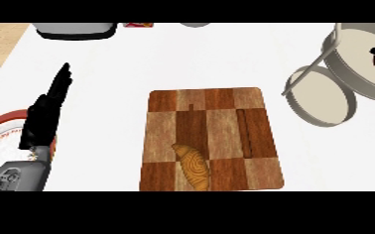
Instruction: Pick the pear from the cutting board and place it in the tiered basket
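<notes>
One of nearly everything, by our count.

We find one cutting board [212, 129], chequered in wood tones, and one pear [193, 166] on it. We count one tiered basket [322, 121], with two round tiers showing. One hand, the left hand [42, 116], is in view on one grey forearm [22, 176]. At the left edge we see one red-rimmed plate [13, 115], only partly in view. Along the top edge we count three cut-off things: one grey-and-black appliance [73, 29], one small red item [138, 25] and one grey round item [194, 25]. One small dark thing [371, 54] sits in the basket's upper tier; we cannot tell what it is.
</notes>
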Tool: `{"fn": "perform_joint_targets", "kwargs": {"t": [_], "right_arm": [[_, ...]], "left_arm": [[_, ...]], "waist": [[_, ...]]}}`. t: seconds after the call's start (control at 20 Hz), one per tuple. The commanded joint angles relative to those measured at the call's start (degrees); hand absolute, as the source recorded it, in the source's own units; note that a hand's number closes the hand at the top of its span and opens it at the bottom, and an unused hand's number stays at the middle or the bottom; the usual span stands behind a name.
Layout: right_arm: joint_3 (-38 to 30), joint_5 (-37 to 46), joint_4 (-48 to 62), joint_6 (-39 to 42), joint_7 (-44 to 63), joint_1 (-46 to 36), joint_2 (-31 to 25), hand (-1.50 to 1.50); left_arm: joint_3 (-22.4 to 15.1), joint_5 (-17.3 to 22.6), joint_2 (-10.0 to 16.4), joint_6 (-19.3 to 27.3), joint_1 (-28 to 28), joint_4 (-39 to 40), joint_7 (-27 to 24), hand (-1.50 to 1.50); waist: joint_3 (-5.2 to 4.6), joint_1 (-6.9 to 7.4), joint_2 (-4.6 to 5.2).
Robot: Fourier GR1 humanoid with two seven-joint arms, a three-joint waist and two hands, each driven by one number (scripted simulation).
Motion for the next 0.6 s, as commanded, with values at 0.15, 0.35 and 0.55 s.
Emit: {"fn": "perform_joint_targets", "kwargs": {"t": [0.15, 0.35, 0.55], "right_arm": [[-9.8, -7.8, 3.1, 7.8, 6.1, 0.1, -8.9, -1.50], [-16.6, -13.4, 7.0, 16.0, 3.4, 6.3, -15.8, -1.50], [-20.1, -14.7, 16.9, 19.5, -7.1, 10.3, -19.8, -1.50]], "left_arm": [[-0.1, -2.5, -2.0, 2.1, -0.4, 1.3, -0.2, 0.00], [0.1, -2.4, -1.4, 1.1, 0.2, -0.7, 1.1, 0.00], [0.8, -1.6, -1.7, 0.0, 2.1, -1.4, -1.2, 0.00]], "waist": [[-0.02, -0.58, 0.03], [0.04, -0.98, -0.09], [0.06, -0.15, 0.11]]}}
